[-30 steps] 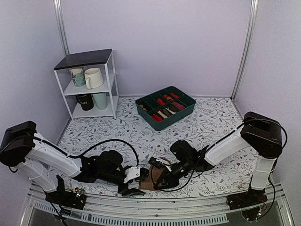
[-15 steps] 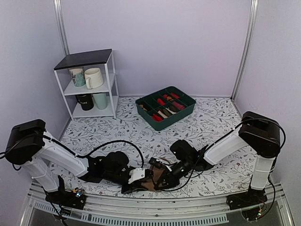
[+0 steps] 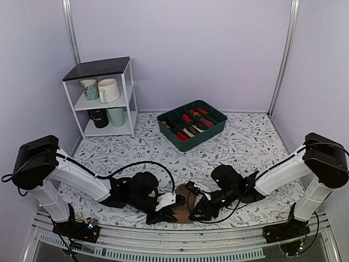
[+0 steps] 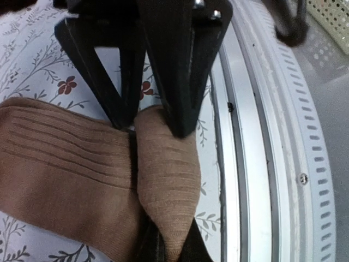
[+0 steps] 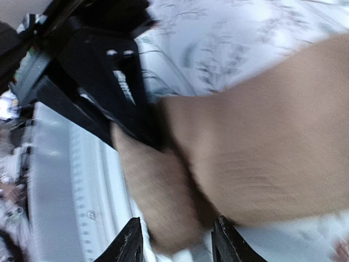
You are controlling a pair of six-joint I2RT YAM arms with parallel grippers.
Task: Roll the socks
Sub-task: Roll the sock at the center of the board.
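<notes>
Pinching a fold of the socks (image 4: 82,174), which lie by the near edge of the table (image 3: 245,136) between both arms, the left gripper (image 4: 155,128) is clamped on them, while the right gripper (image 5: 177,243) has its jaws apart at the fabric.

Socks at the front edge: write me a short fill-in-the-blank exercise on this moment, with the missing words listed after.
1. The left gripper is ___ on a fold of the socks.
2. The white shelf holds ___ mugs.
3. The divided tray at the back of the table is coloured ___.

Missing words: shut; four; green.
</notes>
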